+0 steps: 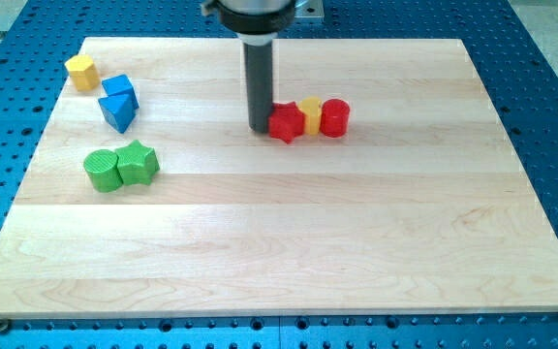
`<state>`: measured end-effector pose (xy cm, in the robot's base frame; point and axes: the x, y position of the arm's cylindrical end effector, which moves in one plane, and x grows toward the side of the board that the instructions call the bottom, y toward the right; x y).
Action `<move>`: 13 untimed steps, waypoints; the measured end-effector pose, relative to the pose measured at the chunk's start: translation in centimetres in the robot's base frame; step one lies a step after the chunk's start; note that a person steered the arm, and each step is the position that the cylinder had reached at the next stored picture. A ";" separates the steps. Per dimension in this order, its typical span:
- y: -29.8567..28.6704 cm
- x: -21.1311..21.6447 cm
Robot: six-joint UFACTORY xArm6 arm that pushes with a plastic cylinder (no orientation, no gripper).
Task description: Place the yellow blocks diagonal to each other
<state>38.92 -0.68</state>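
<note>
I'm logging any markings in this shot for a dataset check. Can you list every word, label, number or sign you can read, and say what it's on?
None: no text, number or logo can be read anywhere in the camera view.
The coloured blocks, such as the yellow block and the red block, have plain faces.
The wooden board and the rod above my tip are unmarked too.

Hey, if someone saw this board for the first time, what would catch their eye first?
Probably my tip, on the dark rod coming down from the view's top, right beside the red star block. That block begins a tight row with a yellow block and a red cylinder. A yellow hexagon block sits alone near the top left corner.
</note>
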 end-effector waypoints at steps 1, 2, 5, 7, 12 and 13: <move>2.1 3.4; 3.3 7.3; 8.9 0.1; 3.4 -7.6; -25.5 -17.4; -29.8 -16.2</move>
<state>22.70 -30.49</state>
